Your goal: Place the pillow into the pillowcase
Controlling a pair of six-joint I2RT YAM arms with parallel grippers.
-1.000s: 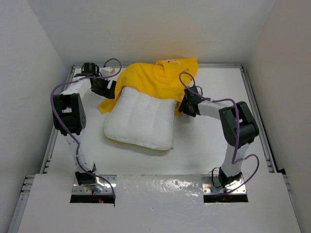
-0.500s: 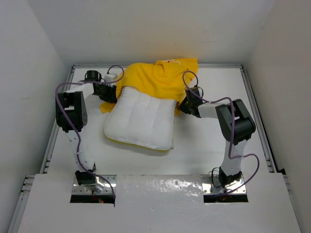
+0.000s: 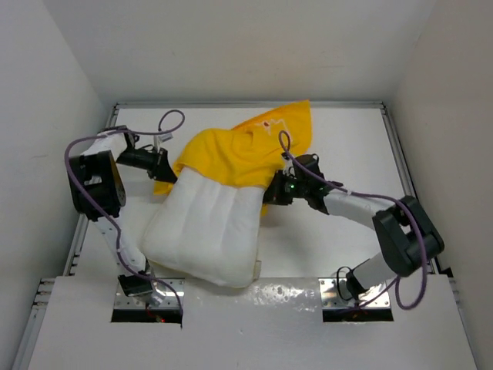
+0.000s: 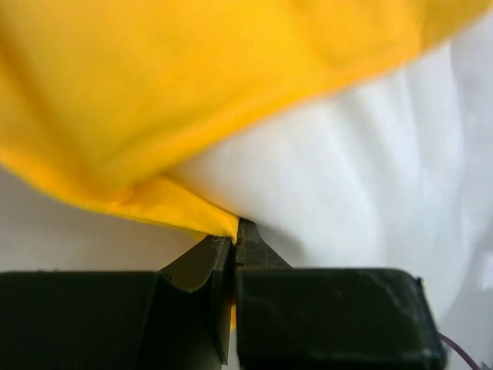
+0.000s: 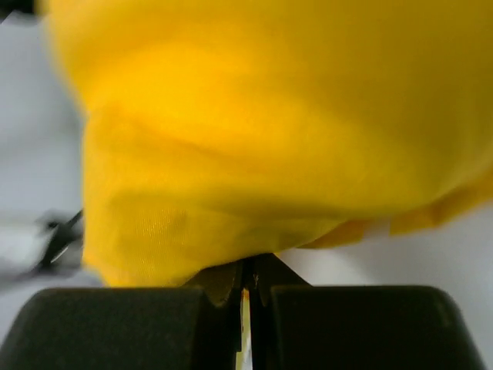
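The white quilted pillow (image 3: 204,231) lies tilted at the near left of the table, its far end tucked into the yellow pillowcase (image 3: 239,150). The pillow's near corner reaches over the front board. My left gripper (image 3: 166,166) is shut on the pillowcase's left edge beside the pillow. In the left wrist view the gripper (image 4: 235,231) pinches a yellow fold of the pillowcase (image 4: 192,92), with the pillow (image 4: 347,169) just right of it. My right gripper (image 3: 271,191) is shut on the pillowcase's right edge. The right wrist view shows the gripper (image 5: 248,266) clamped on the pillowcase (image 5: 269,131).
White walls close in the table (image 3: 347,146) at the back and on both sides, with metal rails (image 3: 404,177) along its edges. A white board (image 3: 308,316) covers the near edge over the arm bases. Purple cables (image 3: 85,154) loop off both arms.
Both grippers have closed on the pillowcase's edges. Pillow and pillowcase have been dragged toward the near left. The right arm has risen and the left has drawn back.
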